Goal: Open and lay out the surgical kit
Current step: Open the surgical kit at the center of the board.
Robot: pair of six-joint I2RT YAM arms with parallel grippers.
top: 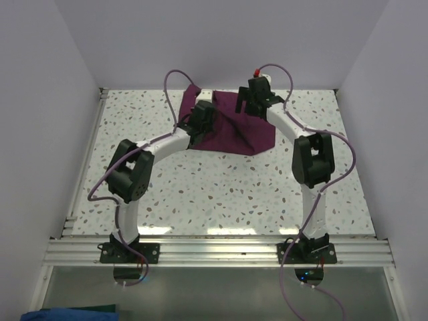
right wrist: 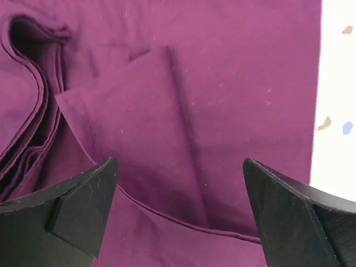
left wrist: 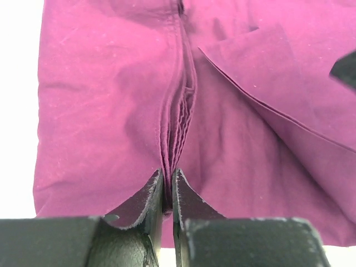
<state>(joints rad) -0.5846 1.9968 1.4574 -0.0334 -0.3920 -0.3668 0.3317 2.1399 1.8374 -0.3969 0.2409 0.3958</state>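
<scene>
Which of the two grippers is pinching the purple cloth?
The left gripper: its jaws are shut on a ridge of folds in the purple cloth. The right gripper stands wide open above it, holding nothing.

- Left arm (top: 160,142) and right arm (top: 311,207): smooth white tubular links joined by chunky black joint housings.
- Purple cables (top: 175,71) loop along each arm, from base to wrist.
- A red connector (top: 256,70) tops the right wrist.
- Flat black base plates (top: 130,253) sit under each arm.
- Left fingers (left wrist: 146,201) and right fingers (right wrist: 83,194): matte black wedges, edges scuffed pale.
</scene>
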